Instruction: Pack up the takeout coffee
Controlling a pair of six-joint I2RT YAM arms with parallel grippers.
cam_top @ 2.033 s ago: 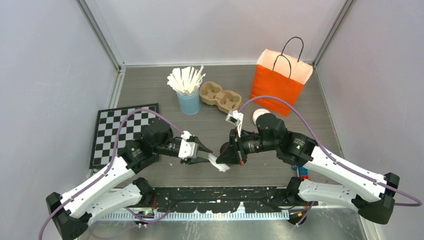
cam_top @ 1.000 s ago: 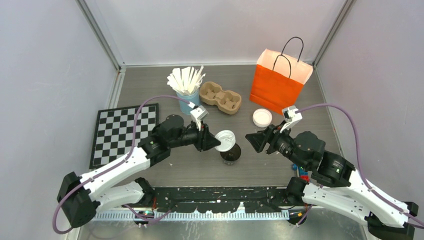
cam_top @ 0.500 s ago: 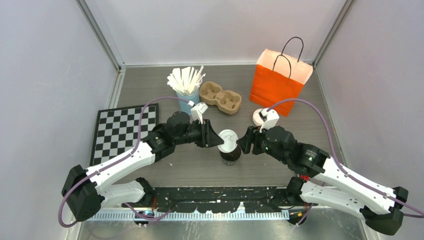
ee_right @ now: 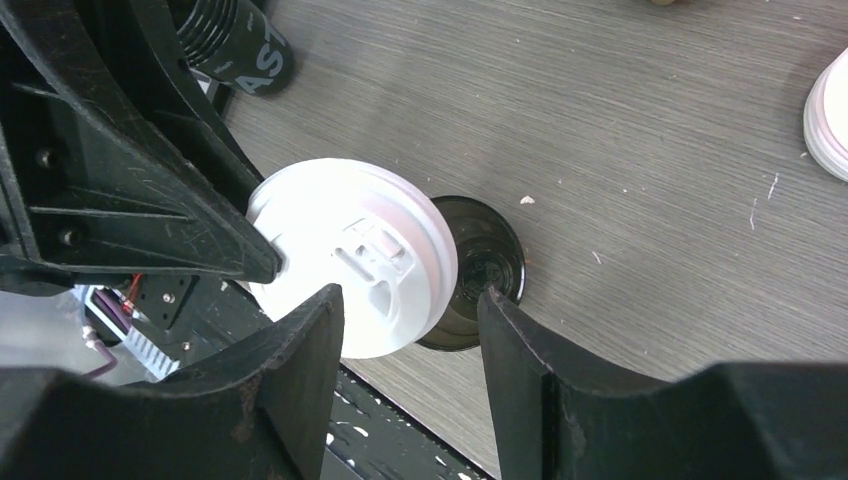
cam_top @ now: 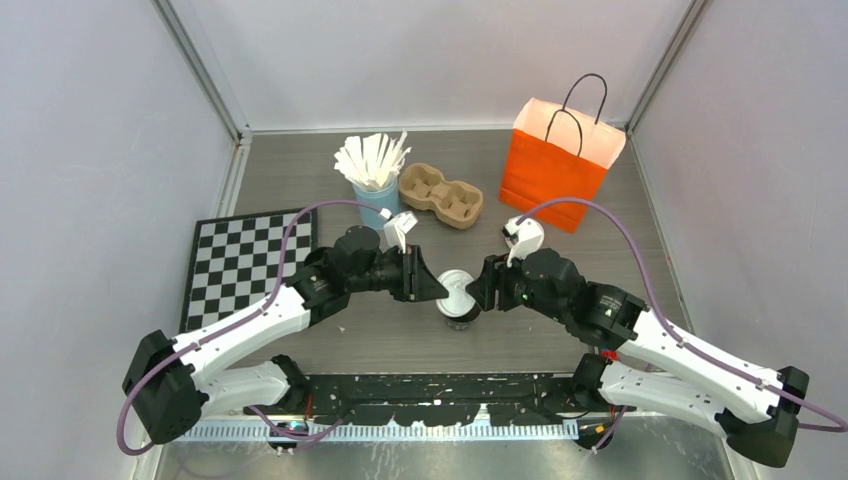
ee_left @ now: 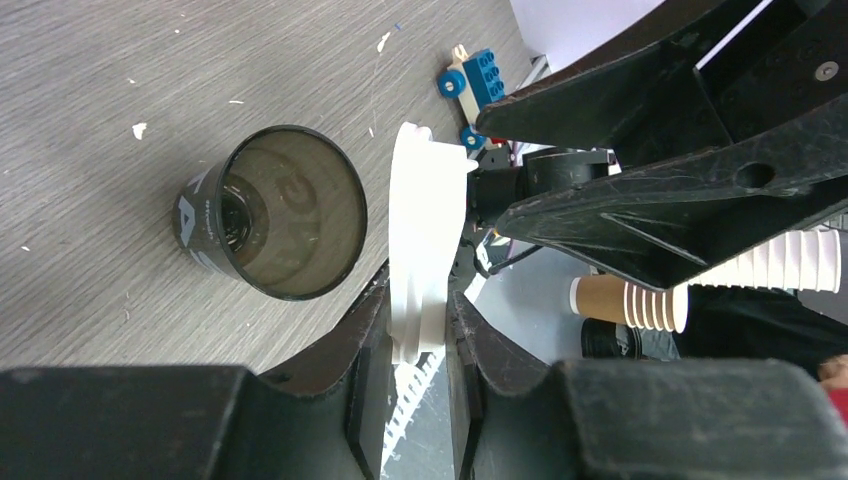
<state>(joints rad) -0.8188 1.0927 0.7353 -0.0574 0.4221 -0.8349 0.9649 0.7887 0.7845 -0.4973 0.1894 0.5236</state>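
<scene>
On grey wooden table (cam_top: 300, 170), dark cup (ee_left: 275, 225), pale walls (cam_top: 430, 60)

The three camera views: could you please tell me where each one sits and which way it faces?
Top: above and behind the arms, looking down on the table; both arms show.
Left wrist: looks along the left gripper, which pinches a lid, toward an open cup.
Right wrist: looks down through the open right gripper.
Shared: both wrist views show lid and cup.

Bright, even light from above throws only soft, short shadows on the table (cam_top: 290, 170). The lid (ee_right: 350, 255) is nearly washed out, and the dark foreground nearest both wrist cameras is slightly blurred.
</scene>
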